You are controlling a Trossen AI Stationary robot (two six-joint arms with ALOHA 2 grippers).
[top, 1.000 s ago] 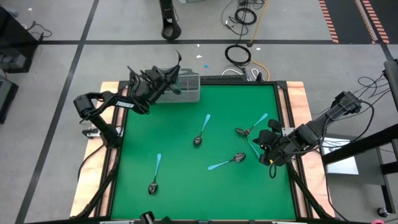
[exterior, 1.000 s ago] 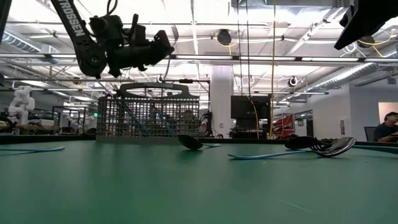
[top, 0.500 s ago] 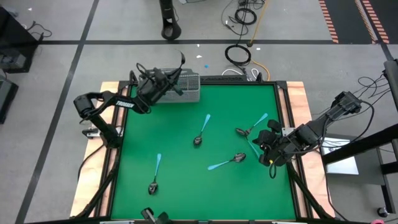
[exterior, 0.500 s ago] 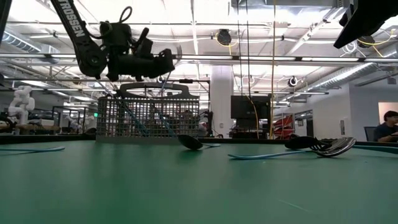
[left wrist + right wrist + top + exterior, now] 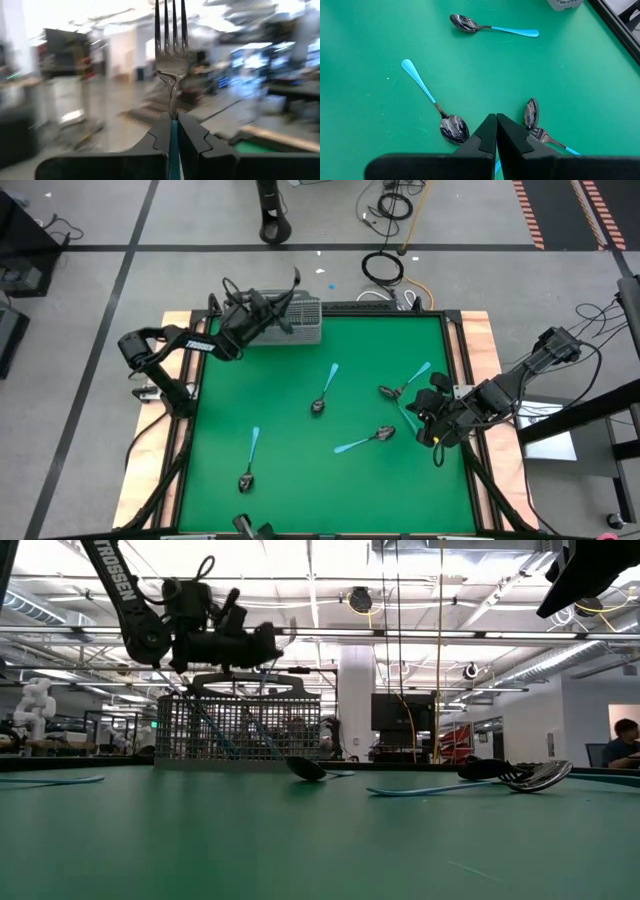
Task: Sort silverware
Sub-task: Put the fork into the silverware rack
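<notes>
Above the wire basket (image 5: 292,320) at the mat's far edge, your left gripper (image 5: 173,131) pinches a blue-handled fork (image 5: 171,47) by its handle, tines pointing away. You risk catching the basket's rim if the fork tilts as it goes down. Well right of the basket, your right gripper (image 5: 496,131) waits with its fingers closed on nothing above loose spoons (image 5: 436,107).

My left wrist view blurs the room beyond my fork (image 5: 171,60), whose blue handle (image 5: 173,150) vanishes between my fingers (image 5: 192,145).
</notes>
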